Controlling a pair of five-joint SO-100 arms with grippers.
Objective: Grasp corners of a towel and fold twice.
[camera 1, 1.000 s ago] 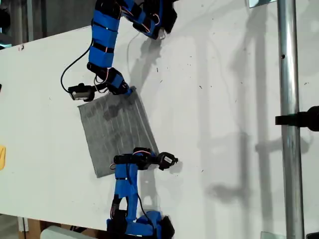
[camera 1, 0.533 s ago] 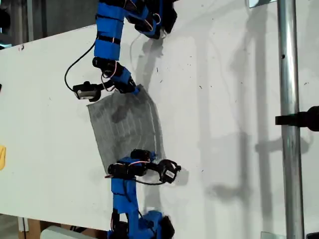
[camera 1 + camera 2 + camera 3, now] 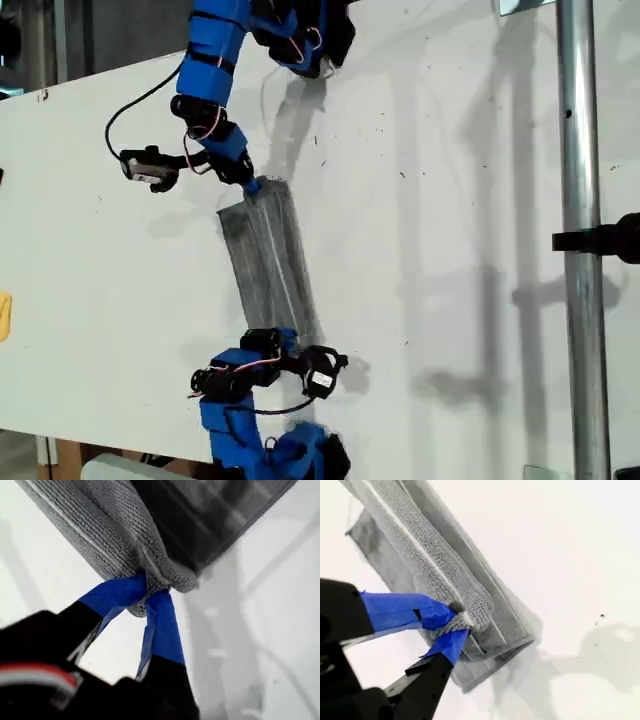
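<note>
The grey striped towel (image 3: 270, 260) lies as a narrow folded strip on the white table (image 3: 450, 200). In the exterior view, one arm's gripper (image 3: 250, 186) pinches the strip's upper end and another arm's gripper (image 3: 291, 341) covers its lower end. The wrist views do not show which arm is which. My first gripper (image 3: 152, 587) is shut on a bunched towel corner (image 3: 165, 577), with the cloth (image 3: 110, 525) raised off the table. My second gripper (image 3: 455, 625) is shut on another corner (image 3: 470, 617), held over the doubled layers (image 3: 420, 560) lying below.
A vertical metal pole (image 3: 583, 240) with a black clamp (image 3: 605, 240) stands at the exterior view's right. A yellow object (image 3: 4, 315) shows at that view's left edge. Arm bases sit at the top (image 3: 300, 35) and bottom (image 3: 290, 455) table edges.
The towel went from a wide spread sheet to a narrow folded strip. The upper gripper shifted toward the exterior view's left with its corner, and the lower arm drew downward.
</note>
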